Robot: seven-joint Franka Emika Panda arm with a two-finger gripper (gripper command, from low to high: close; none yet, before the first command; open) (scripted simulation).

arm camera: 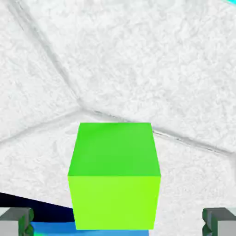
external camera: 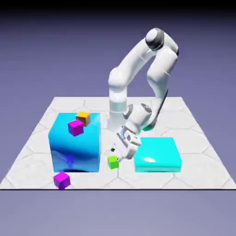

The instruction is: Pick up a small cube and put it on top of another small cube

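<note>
The lime-green small cube (external camera: 113,162) rests on the white tiled table (external camera: 193,124), between the two blue blocks. My gripper (external camera: 117,155) hangs tilted just above it and slightly toward the exterior view's right. In the hand view the green cube (arm camera: 115,177) fills the lower middle. Both grey fingertips (arm camera: 16,220) show at the bottom corners, each with a clear gap to the cube's sides. The gripper (arm camera: 118,222) is open and is still short of the cube, not touching it.
A tall blue block (external camera: 76,145) stands on the exterior view's left, with a magenta cube (external camera: 75,127) and an orange cube (external camera: 83,117) on top. A low cyan block (external camera: 156,154) lies to the right. Another purple cube (external camera: 61,179) sits near the front edge.
</note>
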